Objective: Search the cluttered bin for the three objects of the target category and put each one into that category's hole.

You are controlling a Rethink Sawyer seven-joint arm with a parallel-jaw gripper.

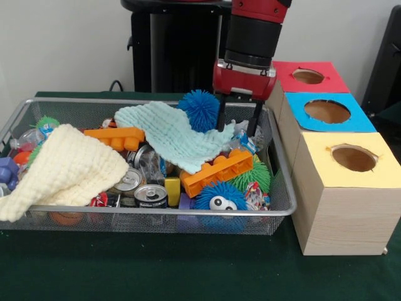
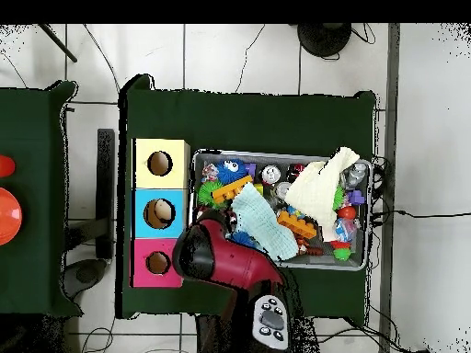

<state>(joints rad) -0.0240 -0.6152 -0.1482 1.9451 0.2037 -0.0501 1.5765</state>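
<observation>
- The wire bin looks full: cream cloth, cans, orange blocks, spiky balls.
- The gripper hangs over its right end, jaws spread wide, holding nothing.
- The three box holes look empty, so sorting seems unstarted; the target category is unclear.

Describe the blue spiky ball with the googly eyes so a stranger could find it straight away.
Start at the wire mesh bin beside the three boxes. Along the bin's front wall, below the long orange brick, sits the blue spiky ball with eyes. Unlike the eyeless blue spiky ball at the back, it shows white googly eyes.
</observation>
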